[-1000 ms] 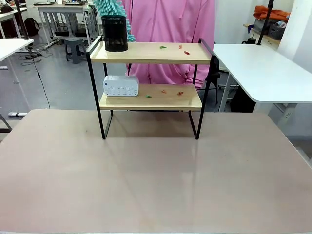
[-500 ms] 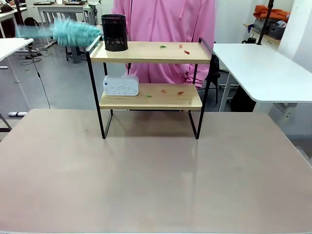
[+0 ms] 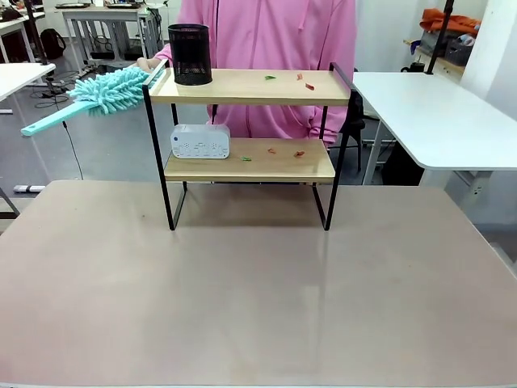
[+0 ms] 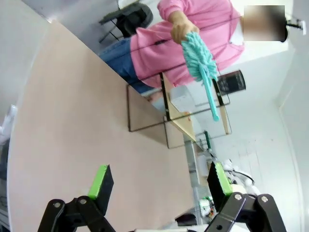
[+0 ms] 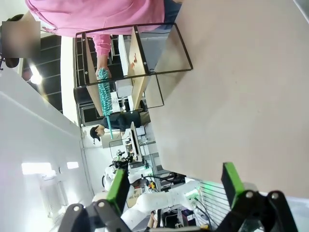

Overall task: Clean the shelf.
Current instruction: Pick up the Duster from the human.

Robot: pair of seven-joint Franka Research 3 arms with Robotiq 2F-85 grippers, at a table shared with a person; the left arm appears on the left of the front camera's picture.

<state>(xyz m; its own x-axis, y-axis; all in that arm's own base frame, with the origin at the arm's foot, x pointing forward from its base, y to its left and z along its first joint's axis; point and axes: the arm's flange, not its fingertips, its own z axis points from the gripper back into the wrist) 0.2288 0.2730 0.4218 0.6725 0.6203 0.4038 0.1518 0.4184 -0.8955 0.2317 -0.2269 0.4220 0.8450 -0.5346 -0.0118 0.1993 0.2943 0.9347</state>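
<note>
Nothing cleaned yet: scraps (image 3: 270, 78) litter both boards of the shelf (image 3: 242, 89). The person's hand (image 3: 148, 64) holds the teal duster (image 3: 113, 87) far left. My left gripper (image 4: 159, 179) and right gripper (image 5: 175, 183) gape empty.

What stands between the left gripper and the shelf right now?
Nothing visible: bare table lies between the open left gripper and the shelf. The person's hand holds a duster in the air by the shelf's left end, level with the top board.
</note>
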